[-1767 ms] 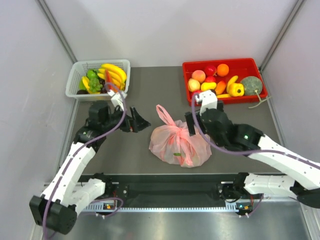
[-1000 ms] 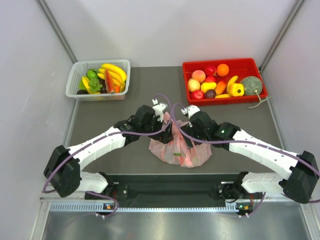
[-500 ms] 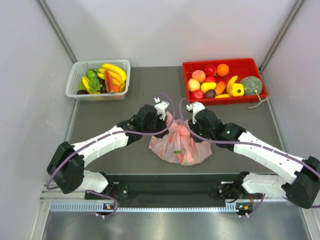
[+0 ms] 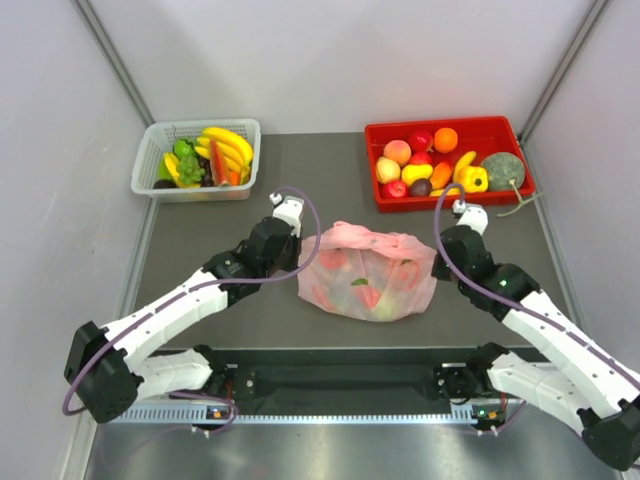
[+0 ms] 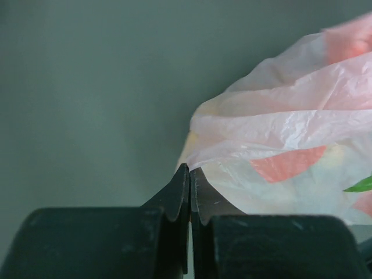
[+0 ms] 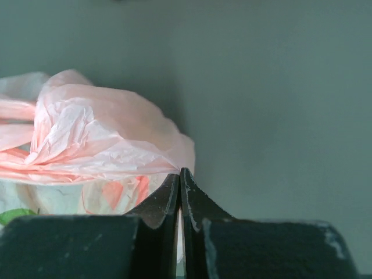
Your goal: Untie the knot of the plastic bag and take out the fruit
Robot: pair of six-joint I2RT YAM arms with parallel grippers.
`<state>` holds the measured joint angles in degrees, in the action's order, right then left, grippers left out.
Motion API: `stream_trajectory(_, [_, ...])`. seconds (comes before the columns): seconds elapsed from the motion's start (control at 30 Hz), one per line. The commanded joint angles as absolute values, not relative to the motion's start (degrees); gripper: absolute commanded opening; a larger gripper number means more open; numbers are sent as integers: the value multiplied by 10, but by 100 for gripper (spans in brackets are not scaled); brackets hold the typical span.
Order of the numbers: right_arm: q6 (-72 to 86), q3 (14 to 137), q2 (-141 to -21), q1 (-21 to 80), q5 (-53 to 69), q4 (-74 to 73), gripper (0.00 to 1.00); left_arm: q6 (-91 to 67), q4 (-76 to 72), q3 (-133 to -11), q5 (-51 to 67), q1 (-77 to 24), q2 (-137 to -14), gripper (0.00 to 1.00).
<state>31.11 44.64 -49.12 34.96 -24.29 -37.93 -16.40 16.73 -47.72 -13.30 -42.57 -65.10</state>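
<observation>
The pale-pink plastic bag (image 4: 365, 272) lies mid-table, pulled wide and flat between both arms. Red fruit (image 4: 372, 296) and a green leaf (image 4: 358, 283) show through the film. My left gripper (image 4: 303, 250) is at the bag's left end; in the left wrist view its jaws (image 5: 189, 169) are shut with the bag (image 5: 279, 128) film pinched at the tips. At the right end sits my right gripper (image 4: 437, 263), also shut (image 6: 179, 172) on a fold of the bag (image 6: 99, 139). I cannot make out the knot in the crumpled pink band along the top.
A white mesh basket (image 4: 200, 124) with bananas and green pieces stands at the back left. A red tray (image 4: 480, 122) of mixed fruit stands at the back right, a melon at its right end. Grey walls close in both sides.
Both grippers have closed on the bag's film and drawn apart, left arm leftwards and right arm rightwards. The bag has gone from a bunched mound to a wide, stretched shape.
</observation>
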Motion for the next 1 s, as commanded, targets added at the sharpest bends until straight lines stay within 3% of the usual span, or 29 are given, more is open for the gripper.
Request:
stream_trajectory(0.0, [366, 453, -456, 329, -323, -431, 0, -166, 209, -482, -205, -418, -635, 0])
stream_trajectory(0.13, [357, 457, -440, 324, -289, -436, 17, -177, 221, -483, -223, -413, -628, 0])
stream_trajectory(0.2, [289, 459, -430, 325, -181, -394, 28, -176, 221, -483, -199, -412, -628, 0])
stream_trajectory(0.23, [267, 461, -424, 325, -137, -378, 43, -175, 217, -483, -183, -412, -627, 0])
stream_trajectory(0.33, [194, 482, -421, 328, -2, -350, 67, -174, 186, -476, -123, -412, -619, 0])
stream_trajectory(0.43, [145, 518, -440, 343, 31, -373, 77, -181, 165, -479, -96, -412, -626, 0])
stream_trajectory(0.53, [119, 550, -467, 379, 4, -390, 78, -181, 166, -492, -79, -412, -641, 0])
stream_trajectory(0.87, [122, 620, -645, 585, -280, -409, 80, -184, 174, -522, -71, -412, -641, 0])
stream_trajectory(0.97, [155, 630, -692, 591, -358, -403, 70, -182, 180, -524, -75, -411, -632, 0])
